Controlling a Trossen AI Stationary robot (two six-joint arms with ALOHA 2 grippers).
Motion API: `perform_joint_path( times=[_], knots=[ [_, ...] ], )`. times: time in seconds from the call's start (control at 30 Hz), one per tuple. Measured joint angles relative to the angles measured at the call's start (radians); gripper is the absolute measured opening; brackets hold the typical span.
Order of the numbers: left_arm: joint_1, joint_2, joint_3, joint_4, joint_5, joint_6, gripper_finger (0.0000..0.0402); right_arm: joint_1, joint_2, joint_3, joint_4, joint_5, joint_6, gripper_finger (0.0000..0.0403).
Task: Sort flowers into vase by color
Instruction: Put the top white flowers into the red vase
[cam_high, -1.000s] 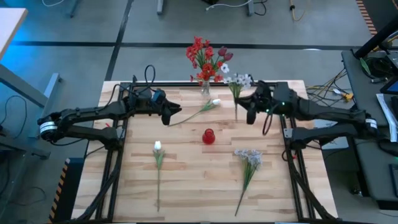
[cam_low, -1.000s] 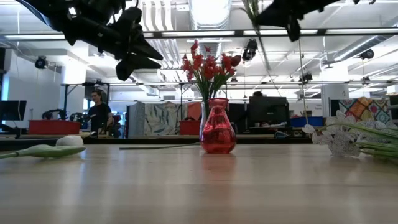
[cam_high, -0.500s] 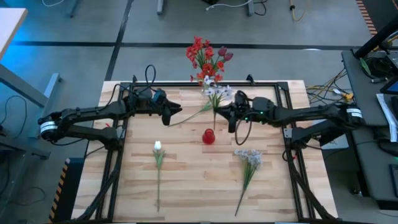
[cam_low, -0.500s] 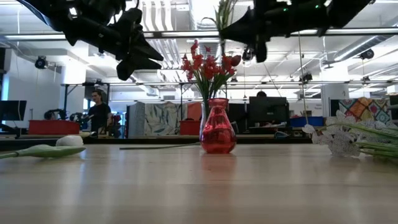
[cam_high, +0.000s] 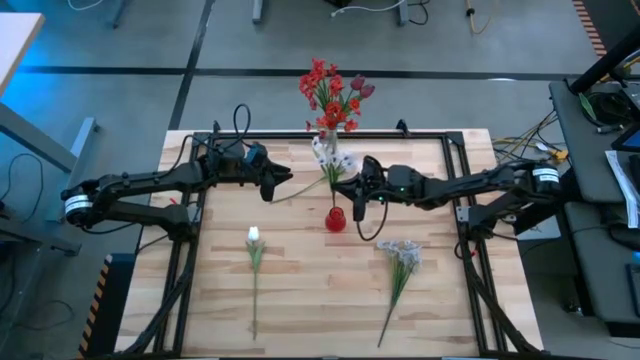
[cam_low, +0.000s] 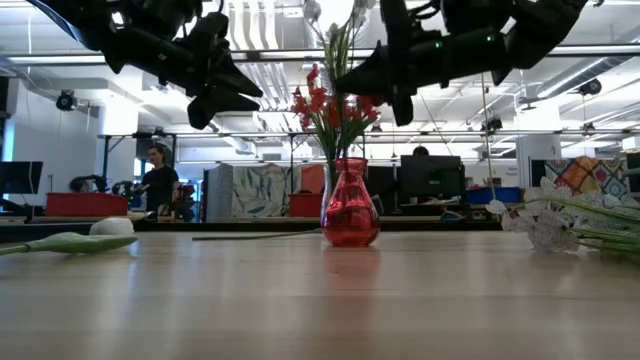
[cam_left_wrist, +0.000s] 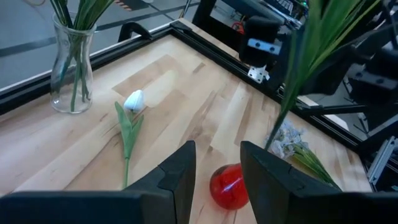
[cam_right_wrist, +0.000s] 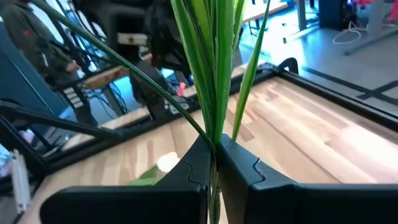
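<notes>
- High view: right gripper (cam_high: 358, 196) has moved in from the table's right side and now sits just right of the red vase (cam_high: 335, 219), clamped on a white-blue flower bunch (cam_high: 326, 155) whose head points away toward the glass vase (cam_high: 329, 139) at the far edge.
- Left gripper (cam_high: 284, 178) is unchanged, hovering left of the red vase, fingers a narrow gap apart, holding nothing.
- Loose flowers have not moved: white bud stem (cam_high: 254, 262) lower left of the red vase, pale blue cluster (cam_high: 401, 256) lower right, another white bud stem (cam_high: 322, 177) between the left gripper and the red vase.
- Red flowers (cam_high: 330, 92) stand in the glass vase.
- Low view: shows height the top view lacks; right gripper (cam_low: 392, 85) holds the stems well above the red vase (cam_low: 350, 205), slightly right of its mouth. Left gripper (cam_low: 226, 90) is also up high. A person (cam_low: 158, 180) stands in the room behind.
- Left wrist view: fingers (cam_left_wrist: 180, 174) apart, red vase (cam_left_wrist: 228, 186) just beyond them, white bud (cam_left_wrist: 133, 101) lying on the wood.
- Right wrist view: fingers (cam_right_wrist: 193, 165) pinched on green stems (cam_right_wrist: 211, 68).
</notes>
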Motion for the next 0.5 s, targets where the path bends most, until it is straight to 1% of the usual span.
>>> perform_joint_path(
  times=[0.3,0.4,0.5],
  knots=[
    [0.0,0.0,0.0,0.0,0.016,0.007,0.0111,0.003,0.052,0.0,-0.01,0.021,0.001,0.0015],
    [0.0,0.0,0.0,0.0,0.018,0.007,0.0111,0.005,0.053,0.0,-0.009,0.022,0.0,0.0033],
    [0.0,0.0,0.0,0.0,0.018,0.011,0.0111,0.005,0.052,0.0,-0.013,0.022,0.001,0.0067]
  ],
)
